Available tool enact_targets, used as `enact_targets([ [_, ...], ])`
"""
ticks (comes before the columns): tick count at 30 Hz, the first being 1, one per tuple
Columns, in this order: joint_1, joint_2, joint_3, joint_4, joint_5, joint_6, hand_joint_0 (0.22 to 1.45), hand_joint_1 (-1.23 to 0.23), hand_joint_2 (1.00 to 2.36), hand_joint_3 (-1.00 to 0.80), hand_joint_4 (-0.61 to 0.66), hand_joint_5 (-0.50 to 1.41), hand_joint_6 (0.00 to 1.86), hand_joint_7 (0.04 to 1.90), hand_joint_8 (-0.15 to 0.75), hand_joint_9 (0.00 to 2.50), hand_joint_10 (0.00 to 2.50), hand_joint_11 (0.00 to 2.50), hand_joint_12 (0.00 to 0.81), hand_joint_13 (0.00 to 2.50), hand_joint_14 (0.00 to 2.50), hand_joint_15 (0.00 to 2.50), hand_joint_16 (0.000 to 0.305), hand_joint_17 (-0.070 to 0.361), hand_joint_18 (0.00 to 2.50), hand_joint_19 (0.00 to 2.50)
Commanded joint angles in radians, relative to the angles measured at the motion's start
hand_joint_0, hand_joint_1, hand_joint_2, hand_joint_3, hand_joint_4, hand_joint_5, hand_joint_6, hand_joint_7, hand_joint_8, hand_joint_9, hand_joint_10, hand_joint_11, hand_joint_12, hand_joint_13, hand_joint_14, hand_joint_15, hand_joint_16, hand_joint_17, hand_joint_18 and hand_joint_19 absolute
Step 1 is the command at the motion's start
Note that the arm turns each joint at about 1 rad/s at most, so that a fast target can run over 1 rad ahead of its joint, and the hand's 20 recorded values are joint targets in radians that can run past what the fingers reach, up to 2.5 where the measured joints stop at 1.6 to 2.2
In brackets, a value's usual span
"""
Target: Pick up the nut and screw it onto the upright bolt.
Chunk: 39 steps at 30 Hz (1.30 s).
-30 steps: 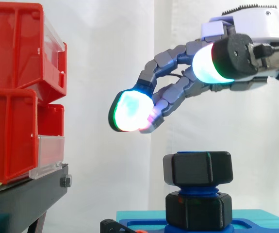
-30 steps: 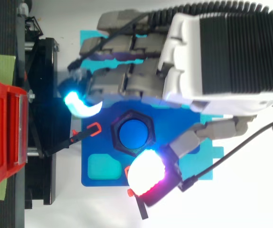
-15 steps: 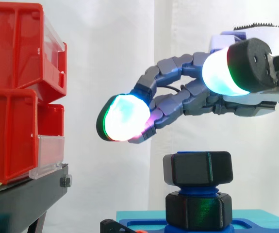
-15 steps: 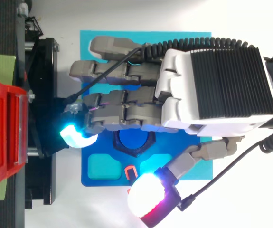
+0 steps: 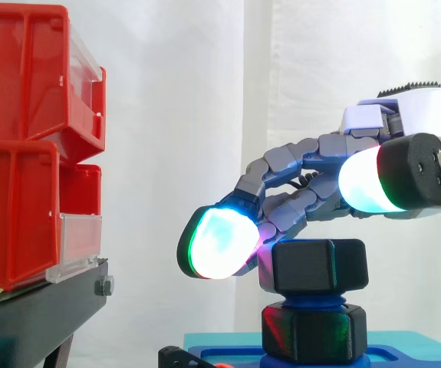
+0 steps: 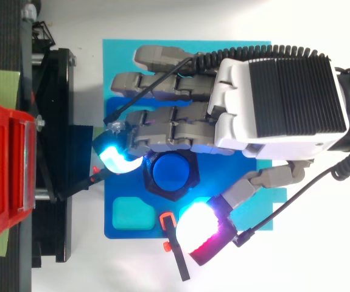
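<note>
Top and side views of the hand (image 6: 272, 100) reaching in from the right over the blue plate (image 6: 132, 233), fingers loosely bent, thumb spread wide, clamped on nothing. Black hexagonal nut (image 5: 313, 266) seated atop the upright blue bolt (image 6: 171, 172), above a second black hexagonal collar (image 5: 314, 333) at the bolt's foot. Cyan-glowing fingertip (image 6: 117, 161) just beside the nut, at nut height; contact not determinable. White-glowing thumb pad (image 6: 196, 228) on the opposite side, apart from the nut, higher in the side view. Red bins (image 5: 28, 146) on the black stand (image 5: 36, 310) at the far edge, well apart
</note>
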<state>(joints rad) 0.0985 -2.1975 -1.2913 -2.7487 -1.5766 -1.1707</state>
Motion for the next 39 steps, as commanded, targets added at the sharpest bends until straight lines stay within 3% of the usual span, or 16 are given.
enact_targets([
  [1,0.0,0.001,0.0,0.001,0.001,0.0,0.39,-0.32,1.0,-0.5,0.16,-0.14,0.5,0.75,0.282,0.61,0.0,0.0,0.413,0.24,0.0,0.0,0.056,0.126,0.0,0.0],
  [19,-0.011,0.001,0.0,-0.002,-0.002,0.0,0.43,-0.23,1.0,-0.5,0.19,-0.01,0.5,1.11,0.274,0.91,0.0,0.0,0.362,0.38,0.0,0.0,0.041,0.093,0.0,0.0],
  [27,-0.028,0.001,0.007,-0.005,-0.025,0.0,0.45,-0.25,1.0,-0.5,0.13,0.06,0.5,1.22,0.222,1.2,0.0,0.0,0.322,0.56,0.0,0.0,0.034,0.078,0.18,0.0],
  [32,-0.048,0.001,0.017,-0.011,-0.059,0.0,0.46,-0.25,1.0,-0.5,0.1,0.08,0.5,1.25,0.173,1.41,0.0,0.0,0.284,0.67,0.0,0.0,0.03,0.067,0.34,0.0],
  [39,-0.063,0.001,0.055,-0.048,-0.077,-0.003,0.47,-0.26,1.0,-0.5,0.07,0.1,0.5,1.31,0.12,1.61,0.0,0.0,0.244,0.82,0.0,0.0,0.026,0.059,0.53,0.02],
])
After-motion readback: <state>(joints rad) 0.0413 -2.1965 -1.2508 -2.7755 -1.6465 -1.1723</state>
